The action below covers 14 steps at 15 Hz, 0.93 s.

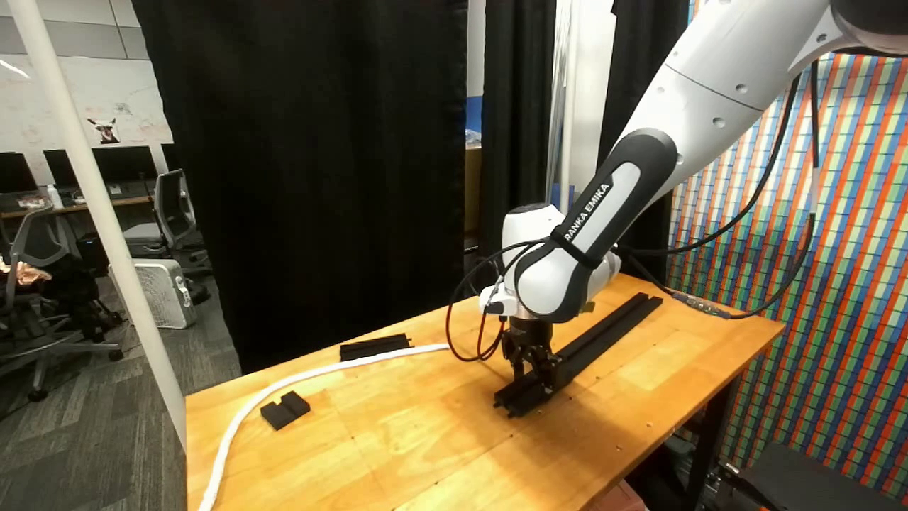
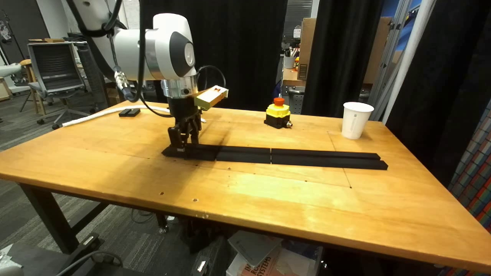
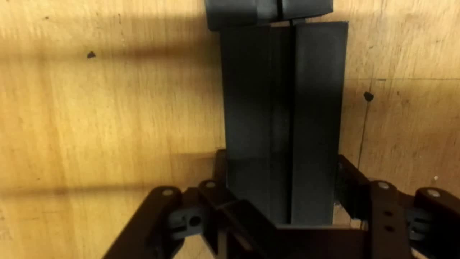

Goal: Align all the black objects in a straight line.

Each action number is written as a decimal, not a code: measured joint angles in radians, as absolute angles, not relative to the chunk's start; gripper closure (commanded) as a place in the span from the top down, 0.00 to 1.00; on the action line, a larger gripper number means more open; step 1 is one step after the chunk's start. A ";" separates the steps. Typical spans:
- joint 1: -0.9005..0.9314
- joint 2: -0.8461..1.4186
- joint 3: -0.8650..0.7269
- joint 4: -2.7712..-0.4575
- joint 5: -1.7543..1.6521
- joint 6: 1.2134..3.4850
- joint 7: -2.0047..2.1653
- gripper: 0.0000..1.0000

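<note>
Confirm the black two-finger gripper closed across the width of a flat, grooved, plastic-looking matte black bar, a finger against each long side, jaws spread only by that width. Take this held bar as landmark for all places below. By judgement, treat the step in hand as final squaring of the held bar. Inspect its end in the wrist view: note a thin gap, a sideways step and a slight skew against the adjoining flat, grooved, matte black bar. Rotate slightly to match edges, then slide lengthwise to close the gap; avoid ramming, at risk of knocking the adjoining bar askew. Beyond it, roughly in line with the held bar, locate the long, grooved, matte black bar. Well apart from the held bar, locate two pieces not yet in line: a short, rectangular, matte black bar across the flexible white cord, and a small, notched, matte black block. Find the block in both exterior views, the short bar in an exterior view only. Rely on the wrist view for step and skew, hard to judge from outside.
</note>
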State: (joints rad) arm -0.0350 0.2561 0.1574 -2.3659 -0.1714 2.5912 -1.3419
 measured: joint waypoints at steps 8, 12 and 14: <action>-0.035 0.256 0.149 -2.378 -0.192 2.633 -1.396 0.46; -0.036 0.256 0.146 -2.381 -0.191 2.640 -1.414 0.46; -0.037 0.256 0.146 -2.382 -0.187 2.640 -1.421 0.46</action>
